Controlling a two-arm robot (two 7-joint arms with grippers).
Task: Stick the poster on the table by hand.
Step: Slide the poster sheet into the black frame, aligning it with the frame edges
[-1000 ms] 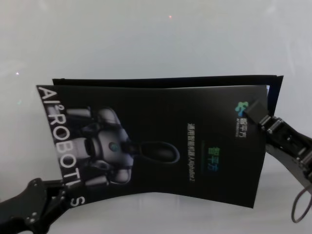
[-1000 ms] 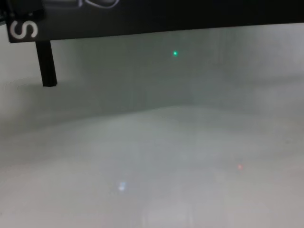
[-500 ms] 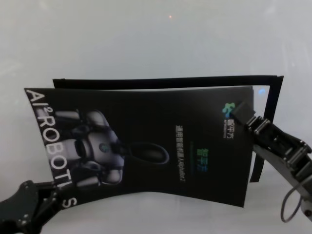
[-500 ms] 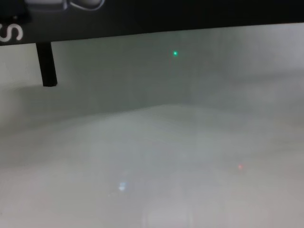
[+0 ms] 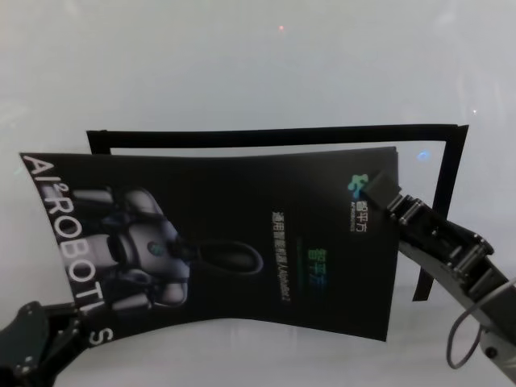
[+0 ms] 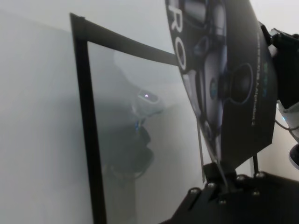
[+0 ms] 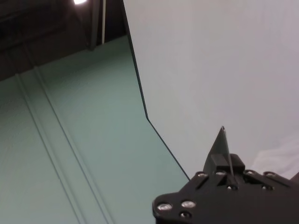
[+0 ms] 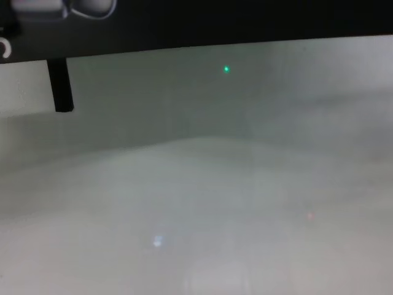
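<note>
Your left gripper [image 5: 60, 326] is at the near left corner of the poster [image 5: 242, 250] and pinches it there; in the left wrist view you see the thin edge of the sheet clamped between the closed fingers [image 6: 219, 179]. Your right gripper [image 5: 379, 193] holds the opposite side of the poster, close to the small green logo, and the right wrist view shows the sheet edge [image 7: 224, 144] standing up between its fingers, which are pressed together on it.

Between the 2 grippers the poster hangs above the surface [image 5: 242, 72] and does not lie flat: it sags downward in the middle. The white letters run along the left side, then comes the grey-white robot picture, then the small text lines.

Under the poster you see a black rectangular frame outline [image 5: 274, 133] on the surface. Its far side and right side stay uncovered, and the poster sits shifted to the left and nearer to you than this frame. In the chest view the poster's near edge [image 8: 215, 24] crosses the top, with the end of the frame's black left strip below it at the left.
</note>
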